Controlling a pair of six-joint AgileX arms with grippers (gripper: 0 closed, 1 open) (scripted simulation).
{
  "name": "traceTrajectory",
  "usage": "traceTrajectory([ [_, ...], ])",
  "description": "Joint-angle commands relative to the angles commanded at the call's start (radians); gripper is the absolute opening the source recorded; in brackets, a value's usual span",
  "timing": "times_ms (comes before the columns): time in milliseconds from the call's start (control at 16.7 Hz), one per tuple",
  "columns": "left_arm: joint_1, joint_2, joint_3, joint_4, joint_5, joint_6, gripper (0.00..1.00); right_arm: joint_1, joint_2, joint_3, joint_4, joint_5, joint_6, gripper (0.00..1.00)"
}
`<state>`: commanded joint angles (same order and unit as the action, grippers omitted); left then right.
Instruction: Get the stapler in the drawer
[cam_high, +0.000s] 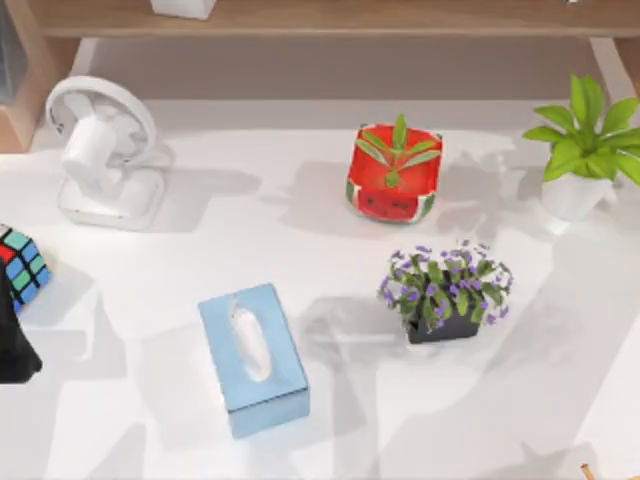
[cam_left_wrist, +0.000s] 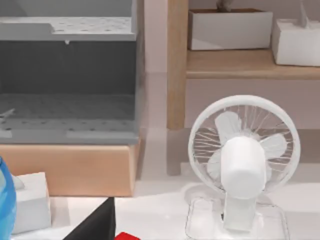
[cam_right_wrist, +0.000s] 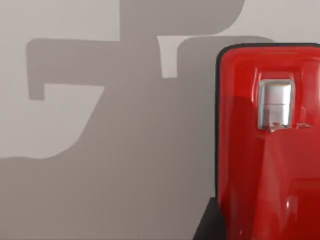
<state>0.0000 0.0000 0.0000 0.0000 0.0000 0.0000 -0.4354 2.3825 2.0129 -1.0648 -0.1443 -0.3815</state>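
A smooth white tabletop (cam_high: 150, 420) runs back to a pale wooden shelf unit (cam_left_wrist: 227, 62), beside which stands a grey perforated drawer cabinet (cam_left_wrist: 67, 80). On the table stand a white plastic desk fan (cam_high: 100, 150) and a glossy blue tissue box (cam_high: 252, 358). The shiny bright-red stapler (cam_right_wrist: 270, 145), black-edged with a metal plate, lies on the table close under the right wrist camera. Whether either gripper's fingers are apart or together cannot be told.

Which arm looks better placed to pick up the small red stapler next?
Probably the right. The glossy red stapler with black trim looms close in the right wrist view; the left wrist view faces the white desk fan, catching just a red sliver.
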Motion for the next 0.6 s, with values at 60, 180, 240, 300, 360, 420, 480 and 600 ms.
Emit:
traceTrajectory([
  [60,0.0,0.0,0.0,0.0,0.0,0.0,1.0,0.0,0.0,0.0,0.0,0.0,0.0,0.3],
  [180,0.0,0.0,0.0,0.0,0.0,0.0,1.0,0.0,0.0,0.0,0.0,0.0,0.0,0.45],
  [240,0.0,0.0,0.0,0.0,0.0,0.0,1.0,0.0,0.0,0.0,0.0,0.0,0.0,0.53],
  [300,0.0,0.0,0.0,0.0,0.0,0.0,1.0,0.0,0.0,0.0,0.0,0.0,0.0,0.6],
  [360,0.0,0.0,0.0,0.0,0.0,0.0,1.0,0.0,0.0,0.0,0.0,0.0,0.0,0.68],
  [420,0.0,0.0,0.0,0.0,0.0,0.0,1.0,0.0,0.0,0.0,0.0,0.0,0.0,0.75],
  [480,0.0,0.0,0.0,0.0,0.0,0.0,1.0,0.0,0.0,0.0,0.0,0.0,0.0,0.83],
  [600,0.0,0.0,0.0,0.0,0.0,0.0,1.0,0.0,0.0,0.0,0.0,0.0,0.0,0.98],
])
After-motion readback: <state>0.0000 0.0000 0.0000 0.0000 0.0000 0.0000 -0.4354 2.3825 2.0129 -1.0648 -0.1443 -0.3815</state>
